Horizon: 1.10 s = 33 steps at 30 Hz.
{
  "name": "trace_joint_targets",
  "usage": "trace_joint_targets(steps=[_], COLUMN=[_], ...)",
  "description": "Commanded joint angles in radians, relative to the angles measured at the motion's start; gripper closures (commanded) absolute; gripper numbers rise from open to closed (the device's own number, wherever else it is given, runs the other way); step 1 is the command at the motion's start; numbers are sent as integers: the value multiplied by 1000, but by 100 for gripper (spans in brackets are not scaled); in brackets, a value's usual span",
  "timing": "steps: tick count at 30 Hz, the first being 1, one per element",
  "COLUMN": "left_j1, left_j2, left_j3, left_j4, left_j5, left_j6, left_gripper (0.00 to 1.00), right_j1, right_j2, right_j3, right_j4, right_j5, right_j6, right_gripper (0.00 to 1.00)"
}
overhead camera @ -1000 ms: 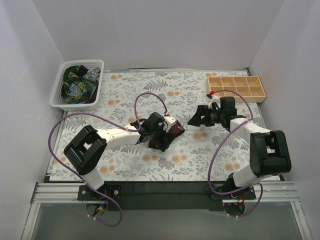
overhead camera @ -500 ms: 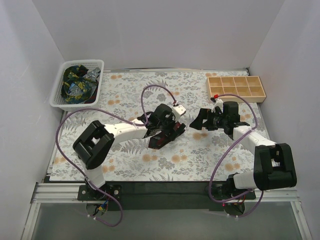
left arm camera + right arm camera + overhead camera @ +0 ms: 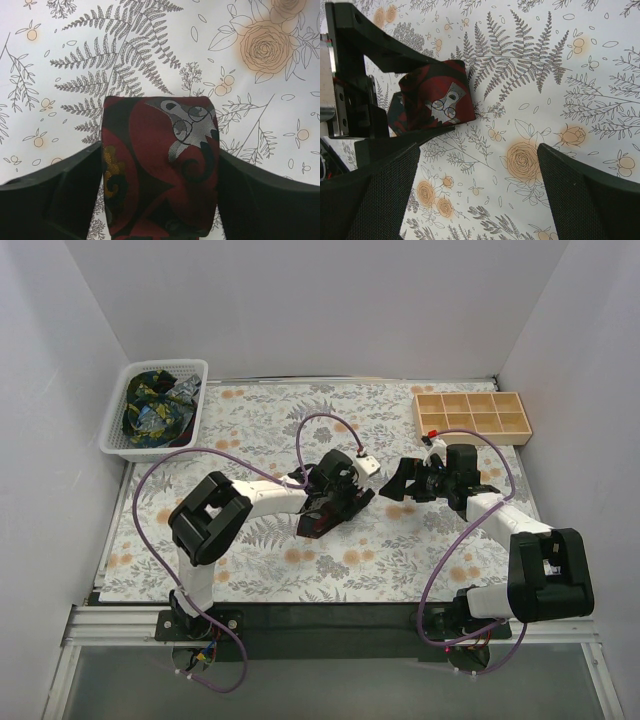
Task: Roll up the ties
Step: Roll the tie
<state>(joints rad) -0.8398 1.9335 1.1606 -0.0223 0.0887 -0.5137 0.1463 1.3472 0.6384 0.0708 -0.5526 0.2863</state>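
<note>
Left end effector (image 3: 160,152), closing on the bundled maroon tie (image 3: 437,97), has advanced from mid-surface toward the right edge within the last second. Right end effector (image 3: 398,481) stands wide open and empty, just beside it. Judgement: a handover is being set up. Other ties (image 3: 150,412) remain in the basket (image 3: 165,366), far left corner.

The left gripper (image 3: 160,197) is closing on a folded maroon tie (image 3: 150,145) between its two black fingers (image 3: 60,195), one at each side. The tie bears dark swirls, a grey motif at its upper right and a small gold one at its left. Behind it lies a white cloth (image 3: 75,35) printed with ferns and orange roses.
</note>
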Motion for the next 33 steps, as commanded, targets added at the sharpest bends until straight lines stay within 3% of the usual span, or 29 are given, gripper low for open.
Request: trace_joint_targets(steps=[1, 5, 8, 9, 13, 18, 21, 22, 25, 28, 29, 33], left_j1=[-5, -8, -12, -13, -16, -21, -21, -21, -19, -19, -21, -21], left_j2=[-22, -36, -50, -59, -74, -88, -106, -119, -154, -224, -270, -397], left_j3=[-2, -30, -58, -65, -90, -107, -108, -108, -116, -128, -143, -205], left_j4=[45, 50, 56, 56, 56, 58, 58, 58, 59, 71, 87, 133], left_j5=[52, 92, 130, 143, 187, 220, 230, 227, 209, 151, 135, 31], left_j6=[4, 3, 6, 7, 11, 27, 24, 14, -18, -54, -87, -213], left_gripper=[31, 46, 48, 56, 66, 66, 56, 46, 39, 17, 6, 2], right_j1=[1, 1, 1, 1, 1, 4, 3, 3, 3, 4, 7, 19], right_j2=[-23, -22, -20, -19, -14, -8, -3, -2, 3, 9, 13, 50], right_j3=[-11, -9, -9, -8, -8, -8, -6, -6, -2, 6, 7, 29], right_j4=[29, 29, 32, 32, 40, 44, 44, 44, 44, 44, 44, 44], right_j5=[-10, -16, -21, -24, -41, -55, -63, -64, -75, -84, -90, -113], right_j6=[7, 10, 13, 14, 25, 28, 31, 28, 25, 21, 19, 16], right_gripper=[12, 12, 12, 12, 12, 13, 13, 13, 13, 13, 13, 13])
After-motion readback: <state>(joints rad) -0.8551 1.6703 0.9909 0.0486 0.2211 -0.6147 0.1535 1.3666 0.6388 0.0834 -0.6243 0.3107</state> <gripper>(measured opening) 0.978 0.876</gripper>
